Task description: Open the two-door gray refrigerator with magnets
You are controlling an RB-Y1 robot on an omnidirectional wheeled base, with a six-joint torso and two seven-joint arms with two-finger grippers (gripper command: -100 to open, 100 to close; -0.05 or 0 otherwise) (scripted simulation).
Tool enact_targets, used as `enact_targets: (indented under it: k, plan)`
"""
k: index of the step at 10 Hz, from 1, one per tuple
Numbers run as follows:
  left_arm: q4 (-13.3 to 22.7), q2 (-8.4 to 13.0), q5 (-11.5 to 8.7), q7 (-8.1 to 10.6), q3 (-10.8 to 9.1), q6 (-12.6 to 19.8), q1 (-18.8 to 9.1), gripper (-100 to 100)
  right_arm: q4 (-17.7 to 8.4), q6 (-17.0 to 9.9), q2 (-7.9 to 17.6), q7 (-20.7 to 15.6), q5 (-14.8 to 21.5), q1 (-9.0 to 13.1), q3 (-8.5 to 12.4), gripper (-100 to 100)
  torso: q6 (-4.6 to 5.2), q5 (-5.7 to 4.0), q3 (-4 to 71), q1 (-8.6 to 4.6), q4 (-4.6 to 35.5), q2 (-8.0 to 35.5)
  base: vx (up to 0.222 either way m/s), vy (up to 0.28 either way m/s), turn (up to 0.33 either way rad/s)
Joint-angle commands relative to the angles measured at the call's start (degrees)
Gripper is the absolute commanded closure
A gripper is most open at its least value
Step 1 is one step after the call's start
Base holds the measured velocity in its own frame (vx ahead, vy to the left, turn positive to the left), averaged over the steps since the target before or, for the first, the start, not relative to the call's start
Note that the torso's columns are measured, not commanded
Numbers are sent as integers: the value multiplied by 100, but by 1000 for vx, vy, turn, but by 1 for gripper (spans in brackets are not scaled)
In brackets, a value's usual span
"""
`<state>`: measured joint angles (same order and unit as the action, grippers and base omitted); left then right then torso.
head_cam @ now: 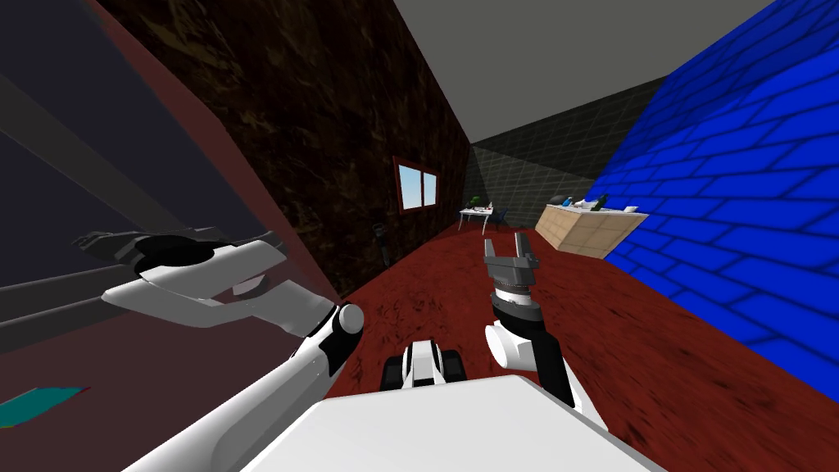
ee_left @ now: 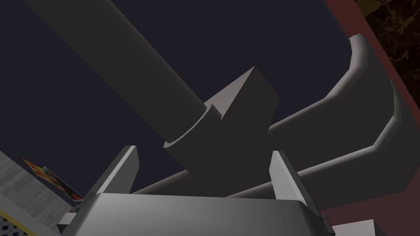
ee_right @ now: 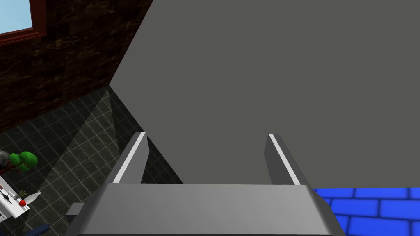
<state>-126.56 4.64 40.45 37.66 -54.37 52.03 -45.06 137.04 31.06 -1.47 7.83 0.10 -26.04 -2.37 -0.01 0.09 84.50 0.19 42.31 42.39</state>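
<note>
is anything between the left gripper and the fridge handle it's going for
Nothing visible does. The open left gripper sits right at the dark grey round bar handle of the dark refrigerator door, and the handle's square mounting block lies between its two fingers.

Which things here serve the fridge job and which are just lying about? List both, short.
For the job:
fridge door
door handle
left gripper, open, the handle's mount between its fingers

Just about:
right gripper, open, held in mid-air
table
counter
window
plant
</note>
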Motion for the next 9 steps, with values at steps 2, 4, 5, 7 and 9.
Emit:
enact_targets:
  k: [2, 4, 5, 7, 9]
  plan:
    - [229, -32, -223, 2, 186, -22, -65, 100, -1, -1, -1, 0, 0, 4, -1, 0, 13, -18, -29, -41, 13, 55, -296, -34, 18]
    - [342, -44, -334, 3, 279, -34, -100, 100, -2, -1, -2, 0, 0, 6, -2, 0, -19, -31, -36, -47, 32, 55, -362, -59, -41]
    - [455, -56, -445, 4, 372, -46, -135, 100, -2, -1, -2, 0, 0, 5, -2, 0, -32, -33, -29, -37, 35, 49, -438, -64, 12]
    - [568, -68, -556, 5, 466, -58, -169, 100, -2, -1, -2, 0, 0, 5, -2, 0, -52, -32, -29, -9, 49, 50, -369, -78, -12]
    - [680, -81, -667, 5, 559, -70, -204, 100, -2, -1, -2, 0, 0, 5, -2, 0, -47, -28, -39, -2, 50, 67, -351, -59, 5]
